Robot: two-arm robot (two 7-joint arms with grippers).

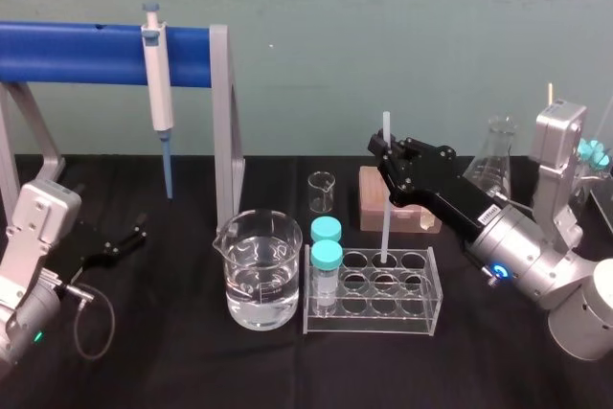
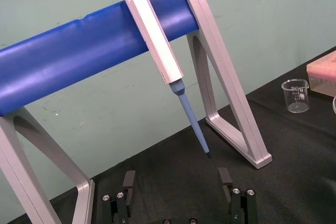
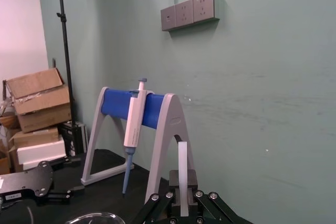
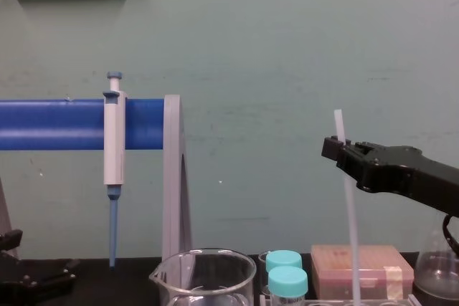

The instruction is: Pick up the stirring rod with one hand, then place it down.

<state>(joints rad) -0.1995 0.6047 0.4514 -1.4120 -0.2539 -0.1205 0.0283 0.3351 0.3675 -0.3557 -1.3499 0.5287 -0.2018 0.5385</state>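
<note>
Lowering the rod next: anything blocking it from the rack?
Nothing visible. The right gripper holds the stirring rod upright, tip at an open test tube rack hole, capped tubes to its left; left gripper parked far left.

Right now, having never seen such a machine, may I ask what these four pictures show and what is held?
It is a robot with two arms. One picture looks down from its head, one looks forward from its chest, and one comes from each wrist. On the black table stand a clear rack, a beaker of clear liquid and a blue stand with a pipette. The right hand grips the stirring rod upright at the rack. The left hand rests open near the stand.
</note>
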